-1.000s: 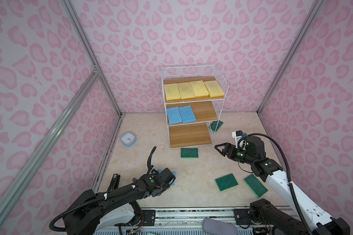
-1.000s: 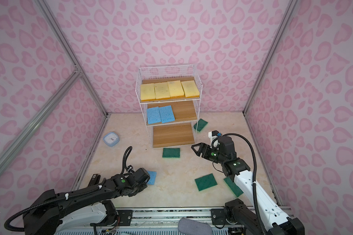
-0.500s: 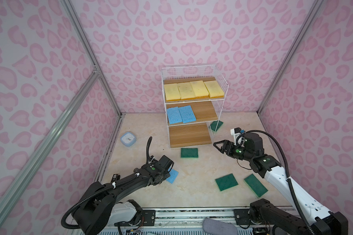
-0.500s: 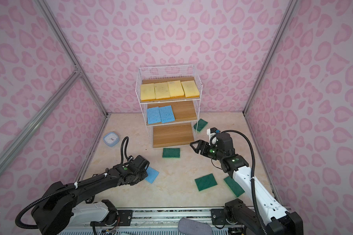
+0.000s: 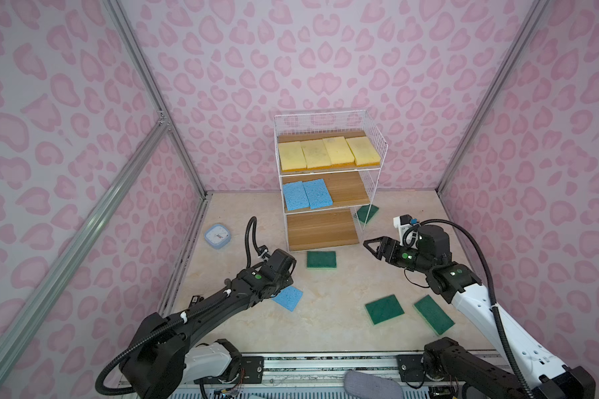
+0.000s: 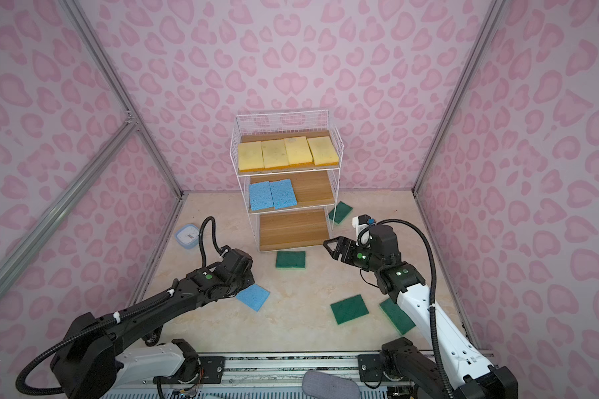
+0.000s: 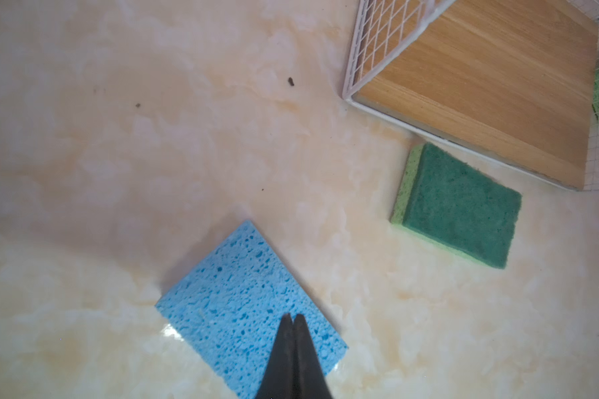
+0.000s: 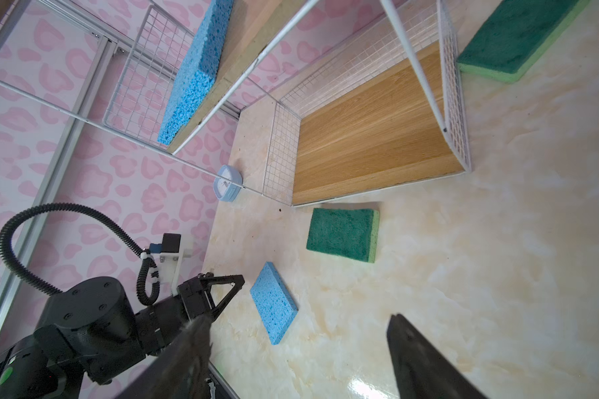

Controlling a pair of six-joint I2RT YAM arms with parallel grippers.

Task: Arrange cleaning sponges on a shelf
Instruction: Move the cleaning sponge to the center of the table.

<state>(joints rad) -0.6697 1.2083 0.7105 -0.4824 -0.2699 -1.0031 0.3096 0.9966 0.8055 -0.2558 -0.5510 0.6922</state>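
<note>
Porous light-blue rectangular sponge point(image 5: 287, 297) lies flat on the beige marbled floor point(image 5: 325, 311), at seven o'clock from the white wire-grid shelf with wooden boards point(image 5: 320, 231). The left gripper point(image 7: 292, 316), jaws pressed together, points over its corner; contact unclear. The right gripper point(image 5: 372, 247), jaws spread and empty, hovers at four o'clock from the shelf

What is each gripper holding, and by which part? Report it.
Nothing is held. The left gripper is shut and empty by the blue sponge, which lies flat; the right gripper is open and empty.
</note>
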